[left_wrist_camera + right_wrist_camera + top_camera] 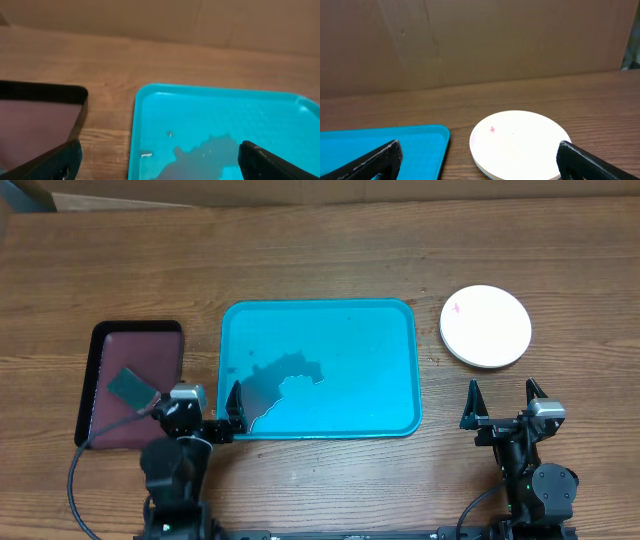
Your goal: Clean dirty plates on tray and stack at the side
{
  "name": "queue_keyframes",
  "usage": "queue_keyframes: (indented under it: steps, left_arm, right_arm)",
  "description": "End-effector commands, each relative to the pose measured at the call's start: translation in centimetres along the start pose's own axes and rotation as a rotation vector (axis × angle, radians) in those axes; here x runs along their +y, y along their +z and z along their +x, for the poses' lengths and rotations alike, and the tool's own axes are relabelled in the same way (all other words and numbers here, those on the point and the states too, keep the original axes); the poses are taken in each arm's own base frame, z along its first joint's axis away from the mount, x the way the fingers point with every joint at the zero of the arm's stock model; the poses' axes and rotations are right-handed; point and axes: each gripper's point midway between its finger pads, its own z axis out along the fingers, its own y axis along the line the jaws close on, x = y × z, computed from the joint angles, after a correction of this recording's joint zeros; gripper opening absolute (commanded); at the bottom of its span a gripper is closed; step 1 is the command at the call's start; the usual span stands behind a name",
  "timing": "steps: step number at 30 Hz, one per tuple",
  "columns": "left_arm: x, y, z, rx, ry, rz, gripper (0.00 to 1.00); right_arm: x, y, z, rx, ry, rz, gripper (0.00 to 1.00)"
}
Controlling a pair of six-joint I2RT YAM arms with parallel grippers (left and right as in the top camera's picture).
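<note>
Table [300,250] with tray [370,360], plate [486,326], maroon tray [140,355]

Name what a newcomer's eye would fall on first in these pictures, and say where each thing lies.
The bright teal tray lies in the middle of the table, with no plate on it. To its right sits a white plate with a small red mark.

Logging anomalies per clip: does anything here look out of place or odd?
Yes: the white plate beside the tray carries a small pink smear near its rim, so it looks unclean. A dark patch on the teal tray also stands out.
</note>
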Motion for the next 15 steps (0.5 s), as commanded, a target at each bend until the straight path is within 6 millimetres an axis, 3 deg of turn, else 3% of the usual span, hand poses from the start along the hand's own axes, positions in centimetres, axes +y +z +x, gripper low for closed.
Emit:
queue_keyframes:
  steps: [1,11,15]
  left_arm:
    - [-0.2,-0.3,1.2,-0.024,-0.014,0.016,1.0]
    - [-0.3,-1.8,0.5,-0.087,0.007,0.005,1.0]
    - [-0.4,-2.6,-1.2,-0.166,0.017,0.005,1.0]
  right_arm:
    - [-0.1,0.0,0.1,-0.005,-0.004,0.003,1.0]
    - [-0.1,0.0,0.1,-0.005,-0.004,0.002,1.0]
    - [-0.1,0.0,0.1,-0.005,-0.004,0.003,1.0]
